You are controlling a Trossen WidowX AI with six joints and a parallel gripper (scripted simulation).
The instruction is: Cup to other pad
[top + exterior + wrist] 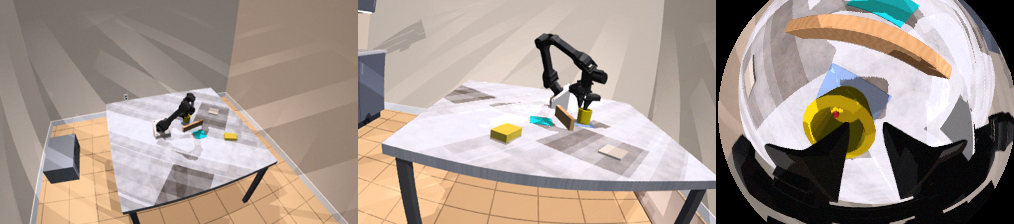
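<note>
In the top view the arm [179,113] hid most of the cup [187,118], and the fingers were too small to make out. The wrist view left unclear whether the fingers touched the cup [843,121]; the near rim lay behind the left fingertip. The blue pad [836,83] showed only beyond the cup. One red marble [836,115] showed; any others could not be told.

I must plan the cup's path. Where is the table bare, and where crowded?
Bare: the stretch between cup and beige pad, and between yellow block and beige pad. Crowded: around the cup, with the wooden block close beside it and the cyan pad just beyond.
</note>
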